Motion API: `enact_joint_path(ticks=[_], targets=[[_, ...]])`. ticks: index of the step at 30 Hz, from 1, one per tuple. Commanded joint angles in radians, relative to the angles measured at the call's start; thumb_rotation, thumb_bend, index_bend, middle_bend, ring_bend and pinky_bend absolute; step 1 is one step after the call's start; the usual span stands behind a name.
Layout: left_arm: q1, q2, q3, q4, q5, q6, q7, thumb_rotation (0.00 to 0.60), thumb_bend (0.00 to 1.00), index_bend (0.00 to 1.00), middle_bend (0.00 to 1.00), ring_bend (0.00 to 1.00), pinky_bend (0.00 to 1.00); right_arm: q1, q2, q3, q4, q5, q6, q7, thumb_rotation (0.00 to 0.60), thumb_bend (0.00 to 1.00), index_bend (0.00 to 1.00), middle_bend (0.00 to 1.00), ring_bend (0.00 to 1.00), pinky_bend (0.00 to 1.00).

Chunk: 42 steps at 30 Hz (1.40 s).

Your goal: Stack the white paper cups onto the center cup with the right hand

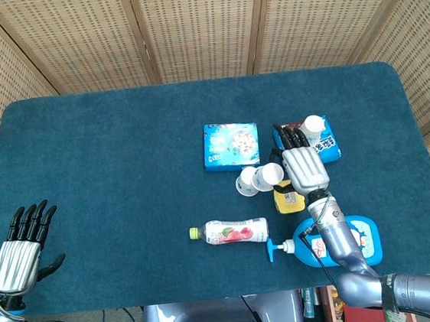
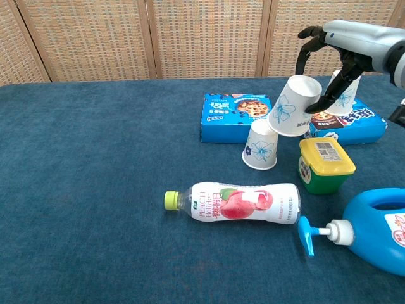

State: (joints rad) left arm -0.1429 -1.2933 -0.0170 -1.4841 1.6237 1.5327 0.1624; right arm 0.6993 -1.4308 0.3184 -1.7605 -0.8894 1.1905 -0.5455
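Observation:
My right hand (image 1: 301,164) (image 2: 335,54) holds a white paper cup with a blue flower (image 2: 290,106) (image 1: 269,175), tilted, its lower edge just above and to the right of the center cup (image 2: 261,145) (image 1: 247,181). The center cup stands upside down on the blue cloth. A third white cup (image 1: 314,126) (image 2: 342,95) sits on the brown-and-blue snack box behind my right hand. My left hand (image 1: 23,249) hovers open at the table's near left corner, far from the cups.
A blue cookie box (image 2: 236,117) lies behind the center cup. A yellow-lidded green tub (image 2: 324,164), a lying peach drink bottle (image 2: 243,202) and a blue pump bottle (image 2: 373,229) crowd the near right. The snack box (image 2: 364,124) sits at the right.

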Motion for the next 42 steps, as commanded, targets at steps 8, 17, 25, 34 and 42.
enact_joint_path(ticks=[8,17,25,34,42], targets=[[-0.007,-0.004,-0.002,0.007,-0.013,-0.02,0.0,0.6,0.21,0.0,0.0,0.0,0.0,0.036,-0.04,0.006,0.055,0.019,-0.02,0.013,0.6,0.09,0.51,0.08,0.0,0.0],[-0.01,-0.003,-0.004,0.012,-0.022,-0.028,-0.011,0.6,0.21,0.0,0.0,0.0,0.0,0.074,-0.087,0.005,0.117,0.042,-0.045,0.007,0.6,0.09,0.51,0.08,0.0,0.0],[-0.011,-0.001,0.001,0.011,-0.016,-0.029,-0.015,0.6,0.21,0.0,0.0,0.0,0.0,0.092,-0.127,-0.007,0.156,0.054,-0.047,-0.004,0.6,0.09,0.51,0.06,0.0,0.0],[-0.013,-0.005,0.005,0.012,-0.008,-0.029,-0.013,0.6,0.21,0.0,0.0,0.0,0.0,0.097,-0.151,-0.02,0.197,0.044,-0.048,0.004,0.6,0.09,0.41,0.0,0.0,0.0],[-0.014,-0.005,0.004,0.013,-0.01,-0.028,-0.014,0.6,0.21,0.0,0.0,0.0,0.0,0.1,-0.11,-0.01,0.155,0.041,-0.03,-0.03,0.6,0.09,0.27,0.0,0.0,0.0]])
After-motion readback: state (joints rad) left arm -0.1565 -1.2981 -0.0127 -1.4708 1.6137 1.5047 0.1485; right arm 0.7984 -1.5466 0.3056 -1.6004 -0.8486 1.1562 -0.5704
